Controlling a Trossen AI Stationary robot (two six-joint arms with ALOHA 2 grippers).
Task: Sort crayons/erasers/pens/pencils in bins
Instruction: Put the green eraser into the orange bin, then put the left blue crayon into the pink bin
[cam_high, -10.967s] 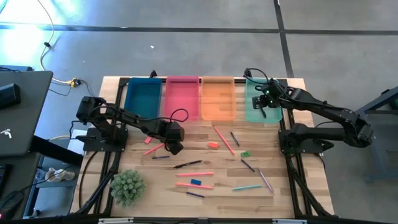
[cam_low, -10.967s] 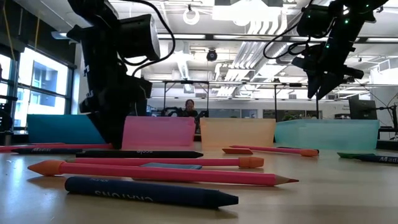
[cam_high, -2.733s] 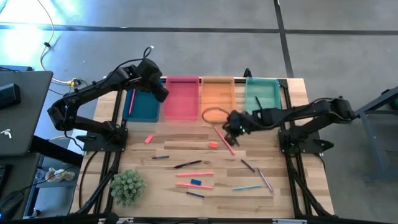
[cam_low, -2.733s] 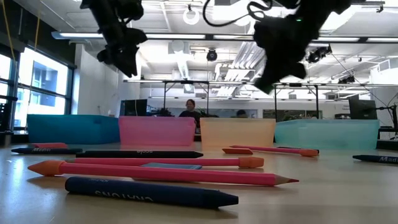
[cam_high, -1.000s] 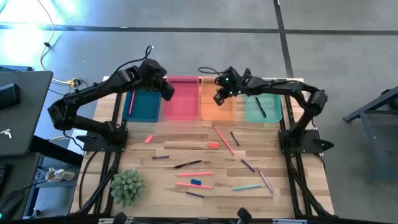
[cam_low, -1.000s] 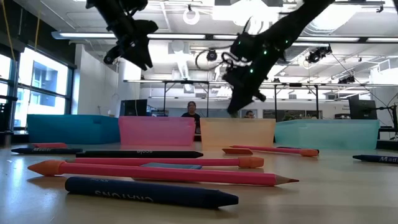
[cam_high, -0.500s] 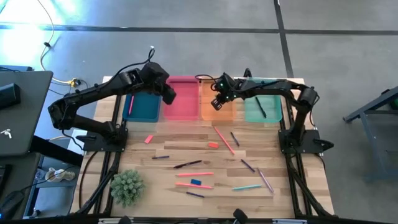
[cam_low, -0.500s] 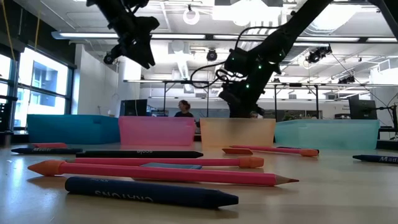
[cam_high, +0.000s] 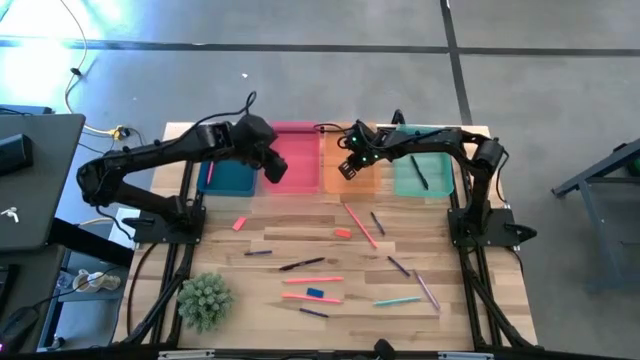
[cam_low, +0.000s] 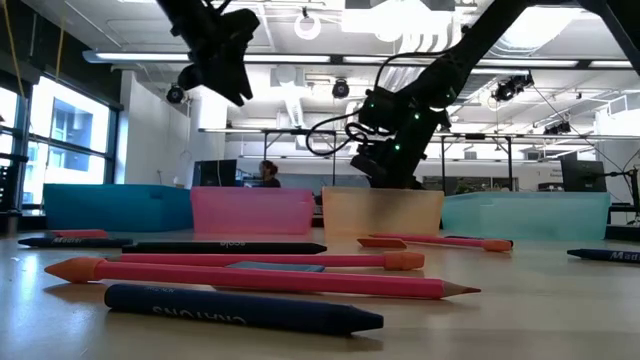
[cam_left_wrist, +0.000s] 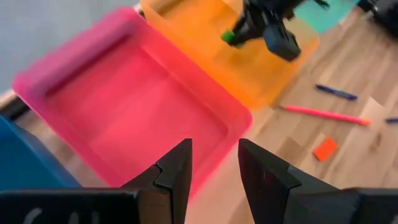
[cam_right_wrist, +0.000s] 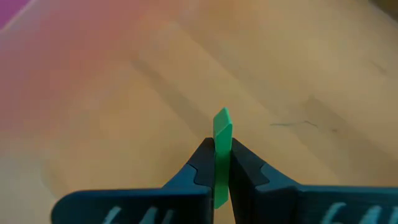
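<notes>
Over the desk (cam_high: 300, 250), the orange bin (cam_high: 350, 160) sits beneath the right claw (cam_right_wrist: 221, 163), which pinches the green eraser (cam_right_wrist: 222, 134). It should release low and centred inside. The left claw (cam_left_wrist: 212, 165), spread and empty, hangs above the pink bin (cam_left_wrist: 130, 106).

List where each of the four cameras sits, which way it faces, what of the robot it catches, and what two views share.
High: overhead, straight down; both arms, four bins.
Low: table height, level across pencils; both arms above.
Left wrist: on the left arm, over the pink bin; open left gripper.
Right wrist: on the right arm, over the orange bin; right gripper pinching the green eraser.
Shared: left wrist also shows that eraser.
</notes>
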